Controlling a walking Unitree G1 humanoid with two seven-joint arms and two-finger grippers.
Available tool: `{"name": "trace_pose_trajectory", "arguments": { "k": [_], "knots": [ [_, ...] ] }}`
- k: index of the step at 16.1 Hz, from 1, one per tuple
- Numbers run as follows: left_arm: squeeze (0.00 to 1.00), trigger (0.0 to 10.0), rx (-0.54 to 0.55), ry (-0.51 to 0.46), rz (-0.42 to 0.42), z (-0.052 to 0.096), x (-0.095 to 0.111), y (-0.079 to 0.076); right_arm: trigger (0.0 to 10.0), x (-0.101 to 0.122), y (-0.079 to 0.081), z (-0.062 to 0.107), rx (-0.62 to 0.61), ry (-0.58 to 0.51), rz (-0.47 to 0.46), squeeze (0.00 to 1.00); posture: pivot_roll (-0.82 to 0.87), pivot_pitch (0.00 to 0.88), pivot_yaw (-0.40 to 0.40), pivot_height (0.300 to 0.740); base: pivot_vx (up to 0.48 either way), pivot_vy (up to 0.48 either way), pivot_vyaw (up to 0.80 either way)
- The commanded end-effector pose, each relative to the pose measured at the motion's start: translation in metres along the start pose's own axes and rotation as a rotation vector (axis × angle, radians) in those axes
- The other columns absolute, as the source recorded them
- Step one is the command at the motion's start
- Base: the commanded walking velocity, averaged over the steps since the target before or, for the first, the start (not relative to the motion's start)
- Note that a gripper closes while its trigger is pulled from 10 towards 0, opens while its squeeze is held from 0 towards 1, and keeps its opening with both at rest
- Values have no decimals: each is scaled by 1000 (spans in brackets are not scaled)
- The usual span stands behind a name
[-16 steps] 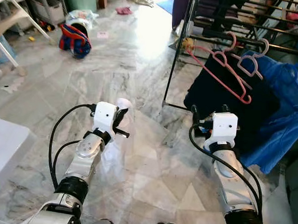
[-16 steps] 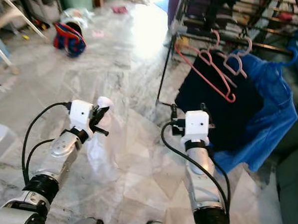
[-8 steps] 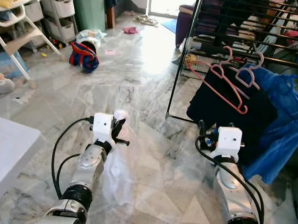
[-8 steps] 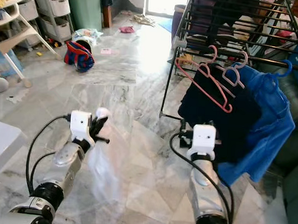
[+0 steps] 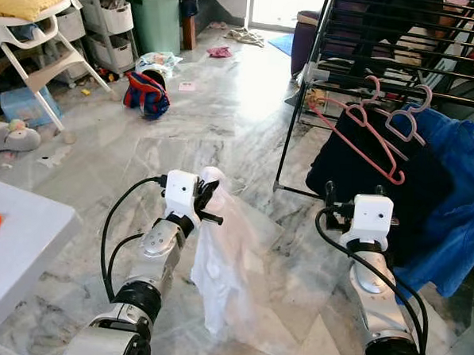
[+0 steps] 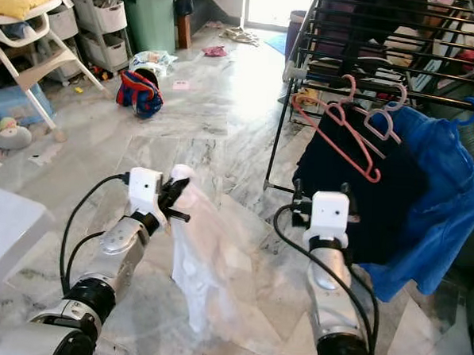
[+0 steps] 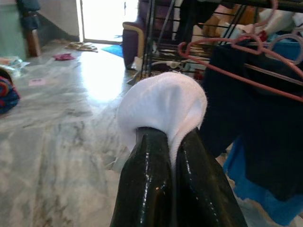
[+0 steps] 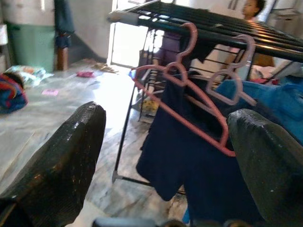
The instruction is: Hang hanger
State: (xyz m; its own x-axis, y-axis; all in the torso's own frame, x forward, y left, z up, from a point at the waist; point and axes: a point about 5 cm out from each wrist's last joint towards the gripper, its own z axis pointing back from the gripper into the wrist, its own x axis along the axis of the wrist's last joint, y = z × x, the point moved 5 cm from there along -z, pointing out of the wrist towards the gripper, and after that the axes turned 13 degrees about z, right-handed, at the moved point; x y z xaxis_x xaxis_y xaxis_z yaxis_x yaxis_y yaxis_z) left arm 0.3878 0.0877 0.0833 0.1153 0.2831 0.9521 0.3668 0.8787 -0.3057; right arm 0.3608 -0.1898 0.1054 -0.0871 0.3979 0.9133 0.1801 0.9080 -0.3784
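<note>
Marble floor [image 5: 224, 121], coral-pink hanger [image 5: 366, 136] on rack [image 5: 385, 74]

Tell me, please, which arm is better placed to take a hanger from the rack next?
Probably the right. The right gripper is open and empty, close in front of the pink hanger on the rack. The left gripper is shut on the white cloth and stands farther from the rack.
</note>
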Motion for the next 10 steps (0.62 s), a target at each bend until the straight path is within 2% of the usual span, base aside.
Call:
{"name": "trace_pose_trajectory", "arguments": {
  "k": [1, 5, 10],
  "knots": [
    [0, 10000, -38, -53, -20, -9, 18, -8, 10000, 5, -8, -3, -34, -17, 0, 0, -101, 0, 30, 740, 289, 0, -800],
    [0, 10000, -40, -55, -14, -6, 17, -5, 10000, 0, -6, 0, -23, -2, -12, 0, -88, 22, 27, 740, 335, 0, -706],
    [0, 10000, -20, -79, -3, -4, 20, -2, 10000, 11, 8, -6, 40, -33, -9, 0, -69, 58, 5, 740, 373, 0, 0]
  ]
}}
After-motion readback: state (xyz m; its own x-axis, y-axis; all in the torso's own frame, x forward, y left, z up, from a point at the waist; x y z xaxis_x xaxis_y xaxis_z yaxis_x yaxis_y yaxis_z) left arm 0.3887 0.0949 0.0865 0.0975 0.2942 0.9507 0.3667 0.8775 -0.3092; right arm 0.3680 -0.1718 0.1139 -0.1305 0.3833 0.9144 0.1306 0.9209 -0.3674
